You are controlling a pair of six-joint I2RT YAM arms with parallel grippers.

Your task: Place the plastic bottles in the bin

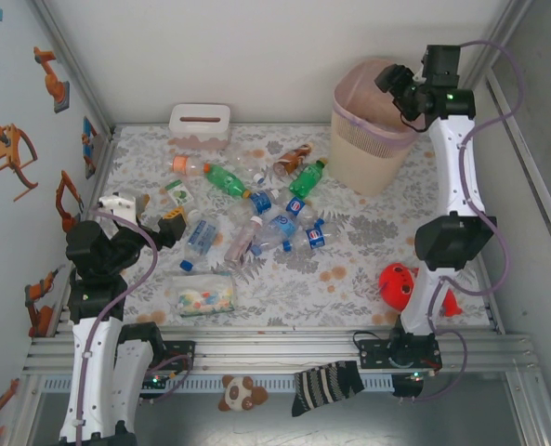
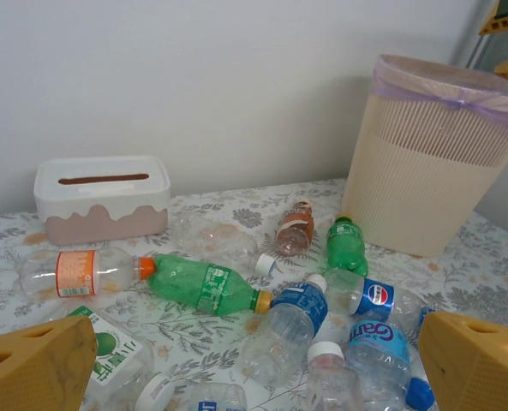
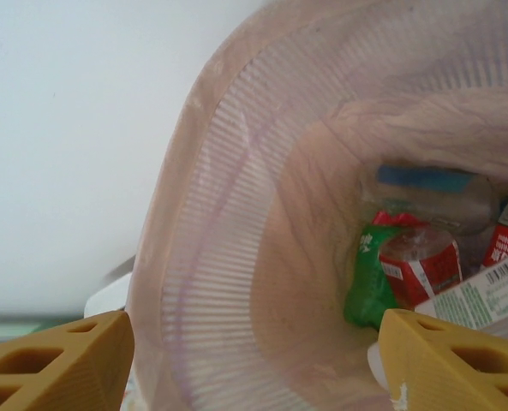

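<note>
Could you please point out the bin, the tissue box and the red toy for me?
bin [image 1: 368,158]: top external view, ribbed front wall.
tissue box [image 2: 99,200]: left wrist view, white front below the slot.
red toy [image 1: 398,283]: top external view, rounded body.

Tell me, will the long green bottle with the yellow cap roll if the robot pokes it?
Probably: the green bottle lies on its round side on the table, so a sideways poke would likely roll it. It looks empty and crumpled, so probably light and squishy.

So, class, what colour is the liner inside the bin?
Translucent pink; the liner shows best in the right wrist view.
</note>
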